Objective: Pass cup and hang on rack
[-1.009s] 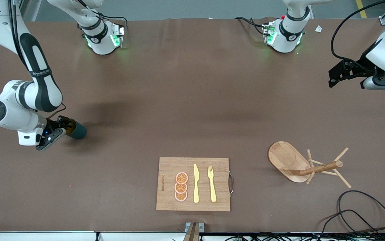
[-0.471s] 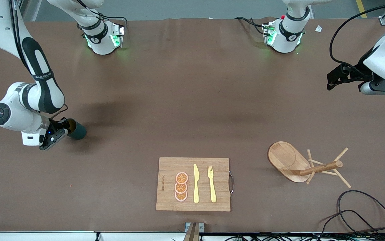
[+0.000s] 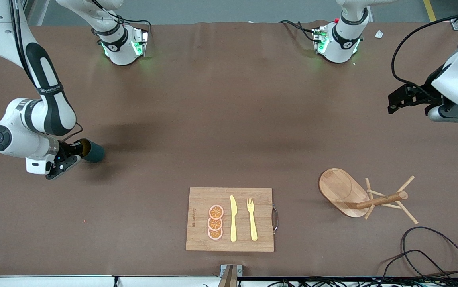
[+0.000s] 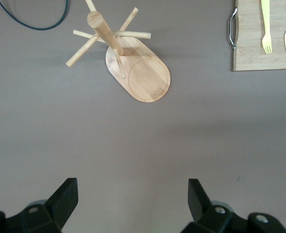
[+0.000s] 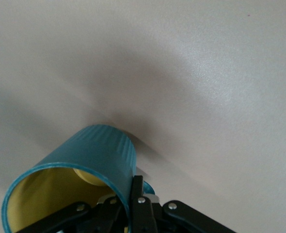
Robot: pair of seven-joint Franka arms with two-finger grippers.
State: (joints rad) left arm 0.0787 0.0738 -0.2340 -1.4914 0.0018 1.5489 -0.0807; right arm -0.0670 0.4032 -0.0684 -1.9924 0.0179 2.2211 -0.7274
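Right wrist view: cup gripped by its rim, pass not yet made.

The right gripper [image 5: 133, 201] is clamped on the wall of the teal cup [image 5: 85, 170], one finger inside the yellow interior, at the right arm's end of the table. The left gripper [image 4: 131, 204] hangs with jaws wide apart and empty, waiting, near the mug rack [image 4: 126, 58]. By my reading only the grasp is done; lifting, handover and hanging remain.

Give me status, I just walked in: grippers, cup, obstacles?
Right gripper shut on the cup at its rim, right arm's end. Left gripper open, waiting over bare table. Rack upright; cutting board nearer the camera, nothing blocking.
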